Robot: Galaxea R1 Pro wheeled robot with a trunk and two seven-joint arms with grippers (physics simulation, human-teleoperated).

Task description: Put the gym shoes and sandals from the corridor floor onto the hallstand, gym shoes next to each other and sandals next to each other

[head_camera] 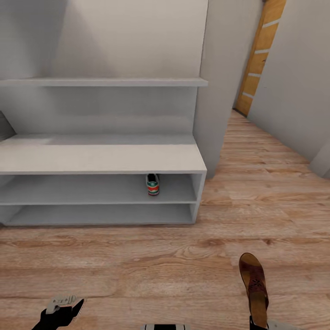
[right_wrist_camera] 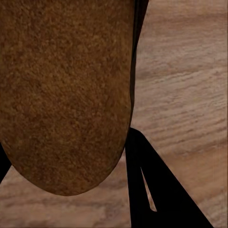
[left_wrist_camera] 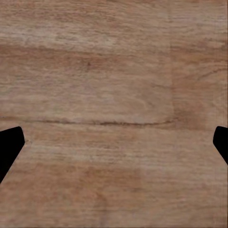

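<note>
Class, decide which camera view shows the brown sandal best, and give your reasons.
The head view: the sandal shows nearly whole there, straps and insole included, held at its heel by the right gripper above the floor. The right wrist view gives only a close brown underside. The left wrist view looks at floor planks.

No readable text, label, brand, number or sign anywhere; none on the wide white two-shelf hallstand (head_camera: 101, 158); none on the small cream sneaker with green stripes and red-orange heel (head_camera: 153, 184) on its upper open shelf, too small to make out any mark; none on the flat brown sandal with dark straps (head_camera: 254, 284) or its suede-like sole (right_wrist_camera: 66, 95); none on the light brown wood-plank floor (left_wrist_camera: 114, 85); none on the orange wooden door with pale horizontal bars (head_camera: 261, 55).
</note>
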